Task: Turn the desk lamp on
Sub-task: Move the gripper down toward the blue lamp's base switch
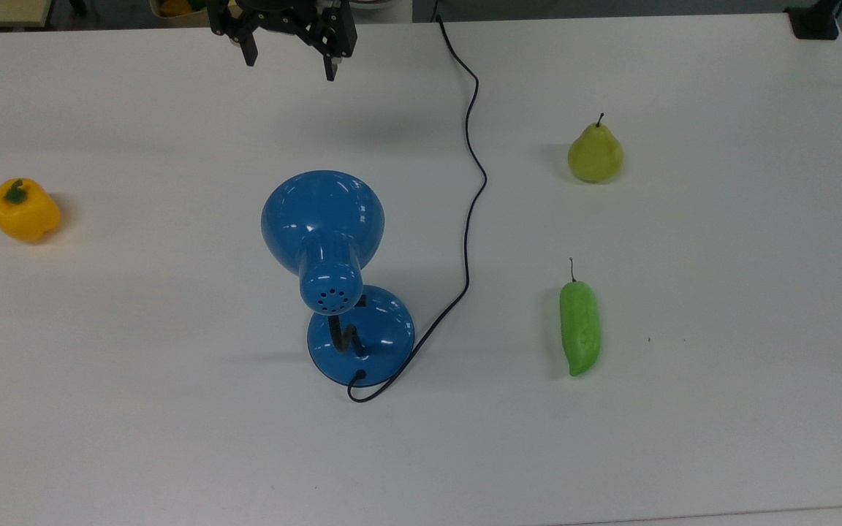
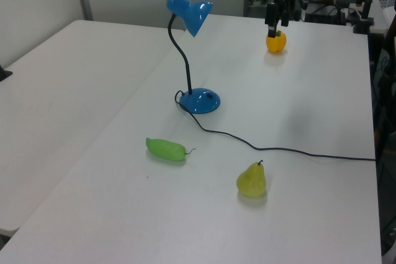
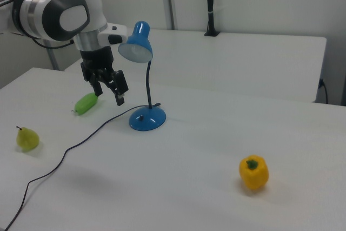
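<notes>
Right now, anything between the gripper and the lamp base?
In the top view the lamp's shade sits between the open gripper and the lamp base; between gripper and shade is bare table. The cord runs off to the top view's top edge.

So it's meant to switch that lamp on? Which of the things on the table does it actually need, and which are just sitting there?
Needed for the job:
- desk lamp, with its round base and black cord
- gripper, open, hanging above the table, touching nothing

Just lying about:
- yellow bell pepper
- pear
- green cucumber-like vegetable
</notes>
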### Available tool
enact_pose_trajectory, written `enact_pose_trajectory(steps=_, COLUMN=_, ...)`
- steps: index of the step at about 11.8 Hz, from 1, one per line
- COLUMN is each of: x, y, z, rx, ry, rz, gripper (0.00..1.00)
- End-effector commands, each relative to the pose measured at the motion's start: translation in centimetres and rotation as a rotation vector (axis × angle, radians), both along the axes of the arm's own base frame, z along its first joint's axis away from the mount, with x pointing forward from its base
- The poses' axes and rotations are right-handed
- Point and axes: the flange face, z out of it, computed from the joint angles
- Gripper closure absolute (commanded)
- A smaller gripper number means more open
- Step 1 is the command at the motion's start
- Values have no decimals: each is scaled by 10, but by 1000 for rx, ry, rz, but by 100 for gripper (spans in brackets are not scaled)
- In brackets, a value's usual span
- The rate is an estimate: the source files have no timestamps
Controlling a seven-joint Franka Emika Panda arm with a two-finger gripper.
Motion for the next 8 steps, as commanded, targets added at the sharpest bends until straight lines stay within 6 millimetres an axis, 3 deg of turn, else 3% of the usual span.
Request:
enact_pose_trajectory(steps=1, x=-5, y=3, z=-2, rx=-6, ry=24, rz=5, gripper=0)
enact_pose_trajectory(steps=6, x=1, y=0, z=-6, rx=-8, ry=12, rz=38, gripper=0)
enact_pose_trajectory(steps=8, x=2, y=-1, z=-5, rx=-7, ry=1, rz=38, gripper=19)
